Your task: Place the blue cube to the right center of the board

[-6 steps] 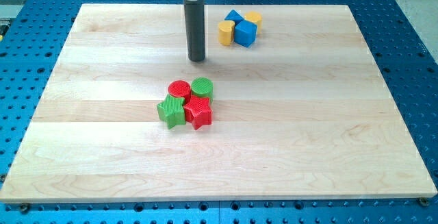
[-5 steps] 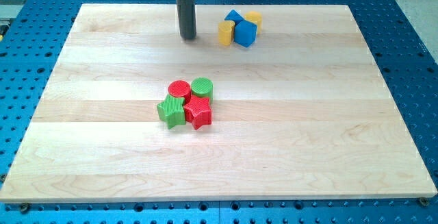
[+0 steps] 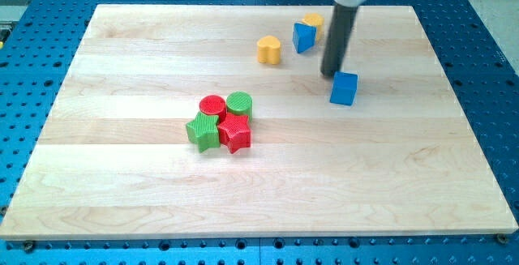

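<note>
Touching down just up-left of the blue cube (image 3: 344, 88), my tip (image 3: 328, 73) holds nothing.

That cube sits right of centre on the wooden board (image 3: 122, 176), apart from a blue wedge-like block (image 3: 303, 36), a yellow block (image 3: 314, 23) behind it and a yellow heart (image 3: 269, 50). Mid-board, a red cylinder (image 3: 212, 106), green cylinder (image 3: 240, 103), green star (image 3: 203, 130) and red star (image 3: 235, 132) huddle together.

No text, label, brand, number or sign can be read anywhere in the camera view. The wooden board (image 3: 122, 184), the coloured blocks on it, the dark rod and the blue perforated bench (image 3: 486, 38) around the board all show plain, unmarked surfaces.
</note>
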Controlling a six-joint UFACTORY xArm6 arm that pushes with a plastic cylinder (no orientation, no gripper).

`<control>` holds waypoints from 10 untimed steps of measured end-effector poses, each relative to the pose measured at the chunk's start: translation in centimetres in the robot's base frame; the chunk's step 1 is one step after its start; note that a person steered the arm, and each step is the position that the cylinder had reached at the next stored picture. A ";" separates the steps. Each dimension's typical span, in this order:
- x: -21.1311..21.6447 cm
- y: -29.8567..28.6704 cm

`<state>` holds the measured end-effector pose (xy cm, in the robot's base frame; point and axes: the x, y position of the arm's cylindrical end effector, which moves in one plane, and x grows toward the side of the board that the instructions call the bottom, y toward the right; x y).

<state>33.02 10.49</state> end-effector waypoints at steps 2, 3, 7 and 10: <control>4.0 -4.1; 6.7 -0.4; 14.2 6.8; 11.3 11.9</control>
